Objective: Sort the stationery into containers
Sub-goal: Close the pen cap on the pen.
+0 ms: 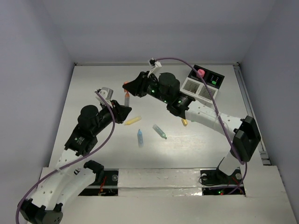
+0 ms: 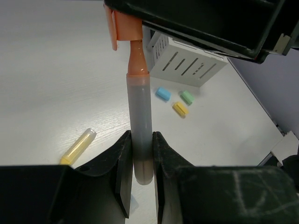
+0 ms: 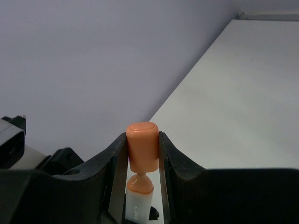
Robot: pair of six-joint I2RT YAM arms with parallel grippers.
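Two claws share one orange pen [image 2: 140,107] above the counter [image 2: 56,70]: the left claw [image 2: 141,140] is clamped on its grey barrel, the right claw [image 3: 142,137] on its orange cap [image 3: 142,151]. Three small chunks lie near the white slatted box [image 2: 187,63] (a blue chunk [image 2: 163,94], a green chunk [image 2: 187,97], a yellow chunk [image 2: 180,108]). Three pens lie loose on the counter: a yellow pen [image 1: 132,121], a blue pen [image 1: 139,137] and a green pen [image 1: 159,131].

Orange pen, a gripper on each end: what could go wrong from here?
1. The left gripper pinches the pen barrel only near its bottom end, so it may pivot or slip if the arms pull off-axis.
2. The orange cap in the right gripper looks slightly out of line with the barrel; the exposed tip could bend or jam.
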